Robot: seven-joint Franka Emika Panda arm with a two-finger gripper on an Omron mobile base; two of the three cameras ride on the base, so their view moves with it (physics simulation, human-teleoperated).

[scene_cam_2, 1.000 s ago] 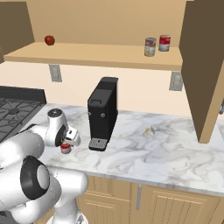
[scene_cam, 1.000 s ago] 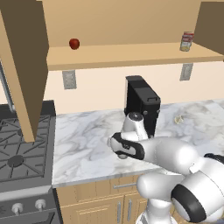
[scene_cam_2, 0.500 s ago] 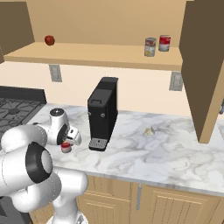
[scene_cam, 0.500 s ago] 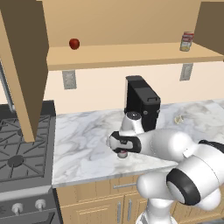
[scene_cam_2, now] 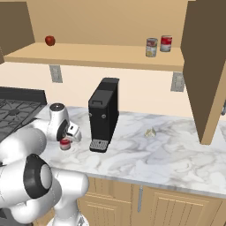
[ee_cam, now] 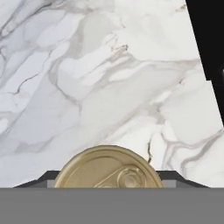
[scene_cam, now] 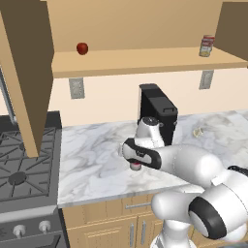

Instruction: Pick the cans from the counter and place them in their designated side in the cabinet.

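Left base view, can: a red-banded can [scene_cam: 136,166] is held just above the marble counter [scene_cam: 92,164], directly beneath the gripper [scene_cam: 136,162], in front of the black coffee machine [scene_cam: 157,112].
Left base view, claw: the hand points down onto the can; the fingers are hidden behind the wrist, so how wide they stand cannot be told here.
Left base view, cabinet: a red-and-grey can [scene_cam: 207,46] sits at the right end of the cabinet [scene_cam: 145,60] shelf, a red ball [scene_cam: 82,48] at the left end.
Left base view, change: the arm has risen slightly compared with half a second ago; the can has risen with it.

Right base view, can: the can [scene_cam_2: 65,144] is held upright just above the counter [scene_cam_2: 167,154], left of the coffee machine [scene_cam_2: 103,114], just under the gripper [scene_cam_2: 67,139].
Right base view, claw: the hand holds the can near its top; the gap between the fingers is not readable.
Right base view, cabinet: two cans [scene_cam_2: 151,47] stand side by side on the shelf's right part.

Hand view, can: a gold lid with pull tab [ee_cam: 108,168] sits at the bottom centre, between the dark fingertips [ee_cam: 46,178].
Hand view, claw: the tips flank the lid on both sides and hold the can.
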